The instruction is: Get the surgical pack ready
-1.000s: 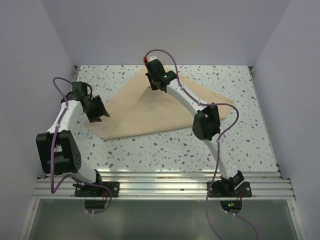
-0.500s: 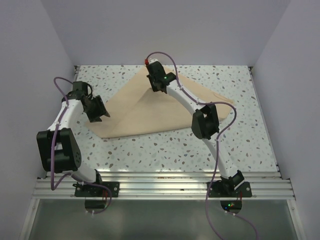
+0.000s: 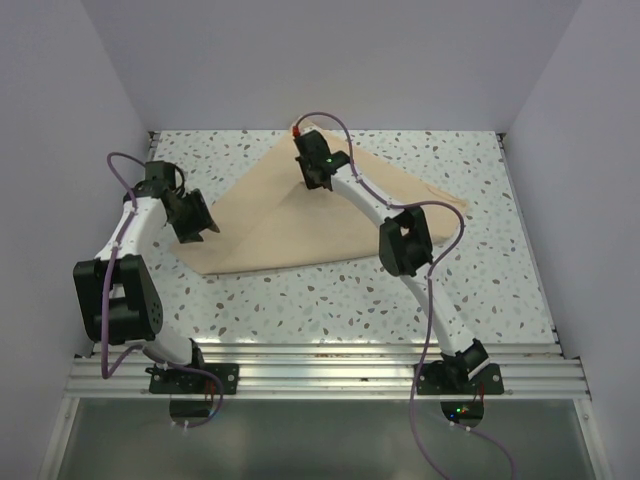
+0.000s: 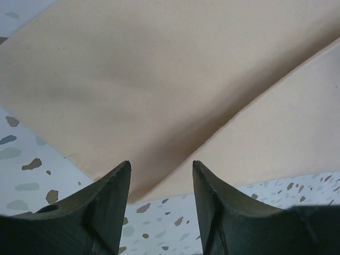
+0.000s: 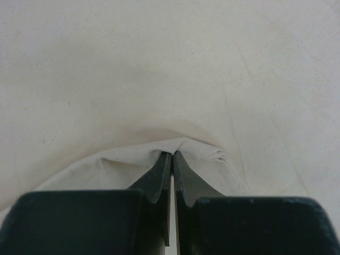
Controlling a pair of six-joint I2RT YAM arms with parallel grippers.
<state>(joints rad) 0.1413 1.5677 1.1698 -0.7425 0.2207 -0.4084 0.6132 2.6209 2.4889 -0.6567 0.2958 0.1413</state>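
The surgical pack [image 3: 290, 228] is a tan sheet folded over into a wide triangle on the speckled table. My right gripper [image 3: 313, 181] reaches down near its far peak. In the right wrist view the right gripper [image 5: 172, 153] is shut, and the pack's cloth [image 5: 159, 64] puckers in a small ridge at its tips. My left gripper [image 3: 203, 226] hovers at the sheet's left edge. In the left wrist view the left gripper [image 4: 161, 167] is open, nothing between its fingers, with the pack's folded corner [image 4: 159, 79] just ahead of them.
White walls close in the table [image 3: 470, 290] at the left, right and back. An aluminium rail [image 3: 320, 372] with the arm bases runs along the near edge. A purple cable loops over each arm.
The right arm has shifted slightly, its wrist a little lower, its elbow to the left. The left arm and the sheet's outline look almost the same.
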